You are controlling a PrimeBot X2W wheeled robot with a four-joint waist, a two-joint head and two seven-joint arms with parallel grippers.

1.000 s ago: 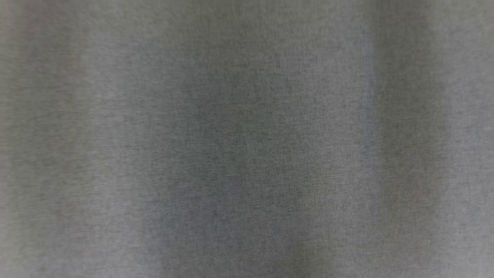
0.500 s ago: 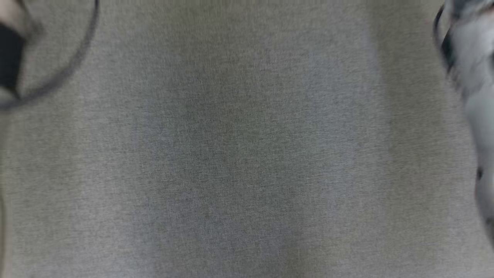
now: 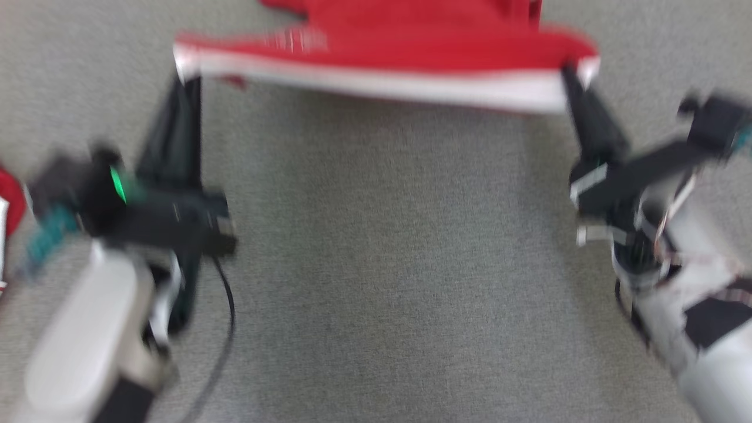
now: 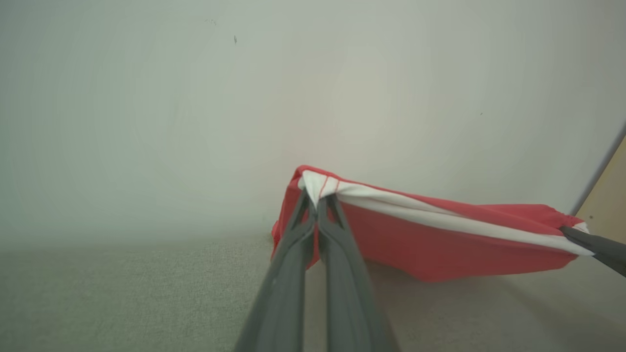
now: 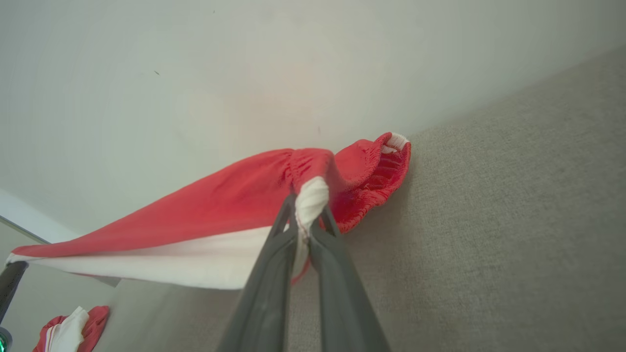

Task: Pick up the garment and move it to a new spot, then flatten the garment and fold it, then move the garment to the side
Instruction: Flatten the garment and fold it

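Observation:
The garment point(image 3: 382, 64) is red with a broad white stripe, stretched taut in the air between my two grippers above the grey table top. My left gripper point(image 3: 183, 76) is shut on its left corner; in the left wrist view the garment point(image 4: 440, 234) runs off to the right from the left gripper point(image 4: 318, 198). My right gripper point(image 3: 571, 73) is shut on the right end by the gathered waistband. In the right wrist view the right gripper point(image 5: 305, 208) pinches white cloth, and the garment point(image 5: 205, 215) trails to the left.
A grey table top lies under both arms. A pale wall point(image 4: 195, 122) rises close behind the garment. Another red and white cloth point(image 5: 68, 330) lies bunched on the table top at the left, with its edge point(image 3: 9, 205) beside my left arm. A wooden panel point(image 4: 609, 195) stands at the right.
The head camera has swung from bare table top to a view of both arms. Both grippers and the stretched garment have come into the picture.

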